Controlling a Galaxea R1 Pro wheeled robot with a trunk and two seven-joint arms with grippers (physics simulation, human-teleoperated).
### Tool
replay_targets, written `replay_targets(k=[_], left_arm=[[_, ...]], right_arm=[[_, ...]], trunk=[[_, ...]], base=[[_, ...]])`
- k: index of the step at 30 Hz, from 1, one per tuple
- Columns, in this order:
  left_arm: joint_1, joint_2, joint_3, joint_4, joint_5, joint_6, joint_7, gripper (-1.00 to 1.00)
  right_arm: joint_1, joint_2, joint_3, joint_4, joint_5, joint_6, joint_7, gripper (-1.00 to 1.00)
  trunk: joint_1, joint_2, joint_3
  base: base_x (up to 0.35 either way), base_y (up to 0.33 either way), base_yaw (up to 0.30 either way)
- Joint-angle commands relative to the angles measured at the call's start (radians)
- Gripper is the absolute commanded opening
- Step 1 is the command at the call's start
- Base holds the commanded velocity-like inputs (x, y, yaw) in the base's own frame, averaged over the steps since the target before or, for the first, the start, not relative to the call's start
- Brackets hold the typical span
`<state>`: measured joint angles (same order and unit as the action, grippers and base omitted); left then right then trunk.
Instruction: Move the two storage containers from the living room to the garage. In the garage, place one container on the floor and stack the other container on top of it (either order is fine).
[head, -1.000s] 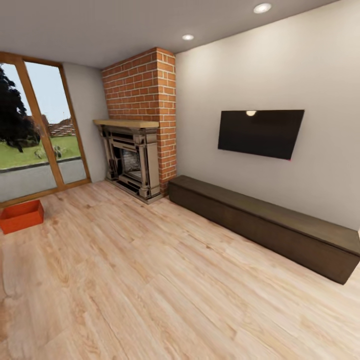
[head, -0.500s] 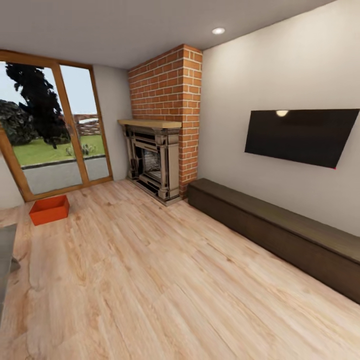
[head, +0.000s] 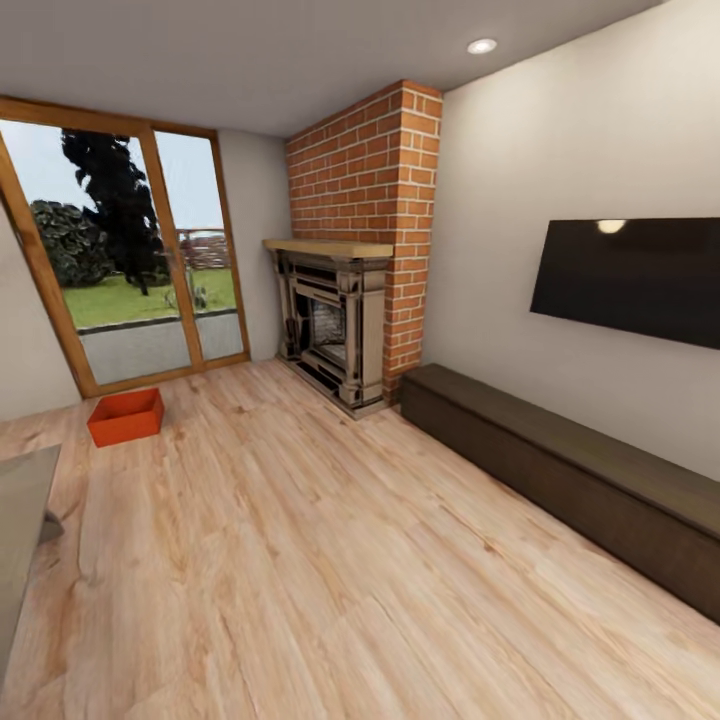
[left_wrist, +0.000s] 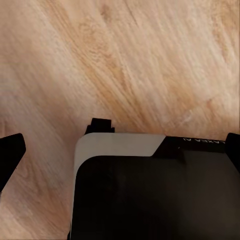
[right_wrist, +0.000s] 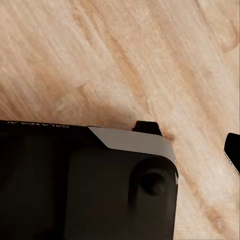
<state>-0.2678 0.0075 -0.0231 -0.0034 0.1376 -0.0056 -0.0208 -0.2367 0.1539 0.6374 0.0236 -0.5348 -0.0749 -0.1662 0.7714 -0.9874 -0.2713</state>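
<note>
Left wrist view: tool (left_wrist: 120, 150) spread, empty.

Matt wood-plank floor (head: 330, 560); rough brick chimney (head: 375, 180); glossy TV (head: 630, 280).

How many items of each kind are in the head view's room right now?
Orange-red storage container: 1
Brick fireplace: 1
Wall TV: 1
Long dark bench: 1
Wood-framed glass doors: 1
Total: 5

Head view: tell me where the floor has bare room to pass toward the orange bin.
Bare wood floor runs wide between the long dark bench along the wall and the grey table edge. It narrows near the fireplace. The storage container sits alone before the glass doors.
</note>
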Motion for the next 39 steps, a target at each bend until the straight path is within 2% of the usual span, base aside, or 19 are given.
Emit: replay_targets(k=[1, 29, 39], left_arm=[[-0.001, 0.0, -0.003, 0.0, 0.01, -0.001, -0.002, 1.0], [-0.001, 0.0, -0.003, 0.0, 0.01, -0.001, -0.002, 1.0], [-0.001, 0.0, -0.003, 0.0, 0.01, -0.001, -0.003, 1.0]], right_arm=[[-0.001, 0.001, 0.008, 0.002, -0.01, -0.005, -0.001, 1.0], [-0.001, 0.001, 0.009, 0.002, -0.008, -0.005, -0.001, 1.0], [-0.001, 0.001, 0.009, 0.002, -0.007, -0.005, -0.001, 1.0]], trunk=[[0.001, -0.001, -0.001], [0.001, -0.001, -0.001], [0.001, -0.001, -0.001]], base=[[0.322, 0.0, 0.01], [0.322, 0.0, 0.004], [0.322, 0.0, 0.25]])
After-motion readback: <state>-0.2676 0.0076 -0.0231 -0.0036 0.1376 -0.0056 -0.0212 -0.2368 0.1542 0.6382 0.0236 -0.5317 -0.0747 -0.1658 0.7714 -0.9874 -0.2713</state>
